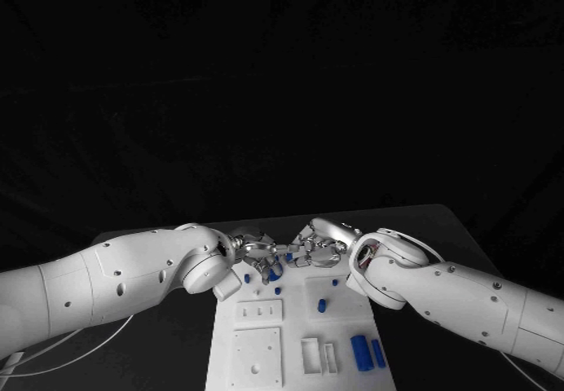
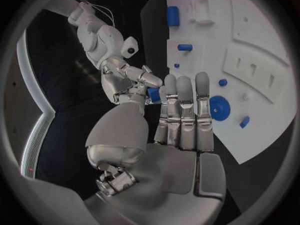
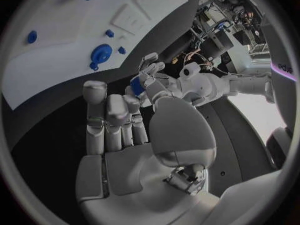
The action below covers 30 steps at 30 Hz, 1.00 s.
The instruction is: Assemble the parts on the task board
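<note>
Sitting pinched between both hands' fingers (image 2: 150, 79): blue part (image 2: 154, 94).

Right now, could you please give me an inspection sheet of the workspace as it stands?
Surface: black table, with the white task board lying along its middle.
Job's things: blue parts lie and stand on the board; one blue part is held off the board, at its far end.
Clutter: nothing seen.
Hands: the left hand and the right hand meet fingertip to fingertip, and both appear to pinch that blue part.
Cables: pale cables hang under the left arm.
Surroundings: black backdrop behind the table.
</note>
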Each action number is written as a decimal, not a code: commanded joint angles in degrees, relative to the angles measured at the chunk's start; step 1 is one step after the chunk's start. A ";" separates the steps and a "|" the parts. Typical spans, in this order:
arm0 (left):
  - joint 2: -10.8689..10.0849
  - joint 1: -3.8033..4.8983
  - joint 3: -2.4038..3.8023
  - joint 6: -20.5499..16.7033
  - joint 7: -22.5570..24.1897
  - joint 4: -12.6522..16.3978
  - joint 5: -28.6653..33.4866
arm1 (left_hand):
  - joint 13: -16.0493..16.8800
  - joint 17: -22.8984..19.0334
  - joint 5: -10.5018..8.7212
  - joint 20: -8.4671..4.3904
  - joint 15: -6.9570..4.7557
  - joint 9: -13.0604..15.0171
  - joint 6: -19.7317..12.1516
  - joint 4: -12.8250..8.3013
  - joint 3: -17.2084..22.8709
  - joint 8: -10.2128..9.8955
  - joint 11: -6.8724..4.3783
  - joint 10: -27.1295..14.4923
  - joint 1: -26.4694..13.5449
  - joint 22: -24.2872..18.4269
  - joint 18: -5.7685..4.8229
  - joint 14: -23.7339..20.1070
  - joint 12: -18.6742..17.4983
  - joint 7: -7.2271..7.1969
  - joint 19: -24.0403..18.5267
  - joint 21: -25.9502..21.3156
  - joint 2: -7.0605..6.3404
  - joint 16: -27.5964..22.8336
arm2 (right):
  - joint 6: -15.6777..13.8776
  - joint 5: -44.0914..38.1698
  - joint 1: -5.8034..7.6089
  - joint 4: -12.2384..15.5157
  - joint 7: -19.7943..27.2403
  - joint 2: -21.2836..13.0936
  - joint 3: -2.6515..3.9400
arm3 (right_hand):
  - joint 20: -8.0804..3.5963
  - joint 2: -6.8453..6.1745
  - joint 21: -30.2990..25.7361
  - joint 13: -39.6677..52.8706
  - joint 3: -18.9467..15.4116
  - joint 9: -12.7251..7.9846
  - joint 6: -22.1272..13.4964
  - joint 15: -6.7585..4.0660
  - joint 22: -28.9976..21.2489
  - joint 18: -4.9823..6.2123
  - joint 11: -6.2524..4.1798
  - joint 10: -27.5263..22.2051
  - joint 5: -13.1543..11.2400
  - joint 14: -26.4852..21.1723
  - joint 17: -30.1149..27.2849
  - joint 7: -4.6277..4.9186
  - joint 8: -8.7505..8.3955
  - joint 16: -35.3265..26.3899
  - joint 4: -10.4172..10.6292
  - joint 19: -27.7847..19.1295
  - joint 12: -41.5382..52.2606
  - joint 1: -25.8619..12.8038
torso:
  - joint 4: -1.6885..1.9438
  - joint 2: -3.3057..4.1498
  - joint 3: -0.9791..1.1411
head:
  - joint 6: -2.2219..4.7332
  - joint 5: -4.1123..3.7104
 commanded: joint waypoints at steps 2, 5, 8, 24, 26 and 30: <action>0.15 0.00 0.03 0.71 -0.04 -0.02 -0.31 | -0.08 -0.12 0.04 0.13 -0.05 -0.16 -0.15 -0.10 0.20 0.00 -0.09 -0.45 0.20 0.43 -0.62 -0.55 0.33 0.00 0.21 -0.67 0.66 0.39 | 1.72 -0.70 -0.03 0.19 -0.29 0.05 -0.03 | -0.27 -0.05 0.30 0.09 0.37 0.05 -0.45 0.05 4.49 -0.14 0.18 0.36 0.17 0.34 0.05 0.02 0.09 0.17 0.10 1.30 0.35 0.67 | 0.00 0.03 0.00 | -0.04 0.01; 0.15 0.00 0.03 0.88 -0.12 -0.04 -0.31 | -0.10 -0.13 0.05 0.13 -0.05 -0.21 -0.16 -0.17 0.21 -0.01 -0.08 -0.47 0.25 0.59 -0.64 -0.58 0.31 0.00 0.22 -0.82 0.79 0.40 | 1.89 -0.75 -0.04 0.18 -0.35 0.12 -0.06 | -0.27 -0.05 0.30 0.09 0.37 0.05 -0.45 0.05 4.49 -0.14 0.18 0.36 0.17 0.34 0.05 0.02 0.09 0.17 0.10 1.30 0.35 0.67 | 0.00 0.04 0.02 | -0.07 0.01; 0.18 0.00 0.03 1.43 -0.12 -0.03 -0.31 | -0.11 -0.15 0.01 0.14 -0.04 -0.26 -0.16 -0.33 0.19 -0.03 -0.08 -0.49 0.36 0.75 -0.64 -0.61 0.30 0.01 0.25 -0.95 0.92 0.41 | 1.97 -0.78 -0.05 0.17 -0.38 0.19 -0.07 | -0.25 0.01 0.32 0.11 0.52 0.06 -0.46 0.07 4.50 -0.14 0.19 0.30 0.09 0.32 0.09 0.03 0.10 0.12 0.08 1.28 0.35 0.65 | 0.00 0.04 0.02 | -0.07 0.01; 0.30 0.00 0.03 4.16 -0.41 0.04 -0.49 | -0.22 -0.13 -0.35 0.13 -0.04 -2.14 1.12 -4.59 -0.80 -2.00 -0.14 -0.46 2.35 3.83 -0.82 -0.92 -0.07 -0.16 0.68 -3.49 3.38 0.61 | 1.88 -0.76 -0.07 0.20 -0.32 0.50 -0.08 | -0.25 0.05 0.28 0.10 0.51 0.06 -0.44 0.07 4.49 -0.14 0.19 0.28 0.06 0.31 0.06 0.02 0.10 0.06 0.15 1.28 0.34 0.54 | -0.01 0.08 0.04 | -0.15 -0.13; 0.32 0.00 0.03 4.16 -0.45 0.01 -0.52 | -0.22 -0.14 -0.27 0.12 -0.03 -2.16 1.08 -4.72 -0.64 -2.05 -0.14 -0.47 2.56 3.90 -0.83 -0.94 -0.09 -0.18 0.70 -3.56 3.60 0.59 | 1.97 -0.74 -0.07 0.23 -0.32 0.53 -0.08 | -0.25 0.05 0.28 0.10 0.51 0.06 -0.44 0.07 4.49 -0.14 0.19 0.28 0.06 0.31 0.06 0.02 0.10 0.06 0.15 1.28 0.34 0.54 | -0.01 0.08 0.04 | -0.15 -0.13; 0.37 0.00 0.03 4.19 -0.43 -0.07 -0.55 | -0.22 -0.15 0.16 0.12 -0.04 -2.27 1.05 -5.02 -0.33 -2.21 -0.15 -0.44 2.93 4.07 -0.83 -0.95 -0.09 -0.17 0.74 -3.71 4.04 0.57 | 2.13 -0.72 -0.08 0.32 -0.31 0.57 -0.09 | -0.25 0.05 0.28 0.10 0.51 0.06 -0.44 0.07 4.49 -0.14 0.19 0.28 0.06 0.31 0.06 0.02 0.10 0.06 0.15 1.28 0.34 0.54 | -0.02 0.08 0.01 | -0.13 -0.14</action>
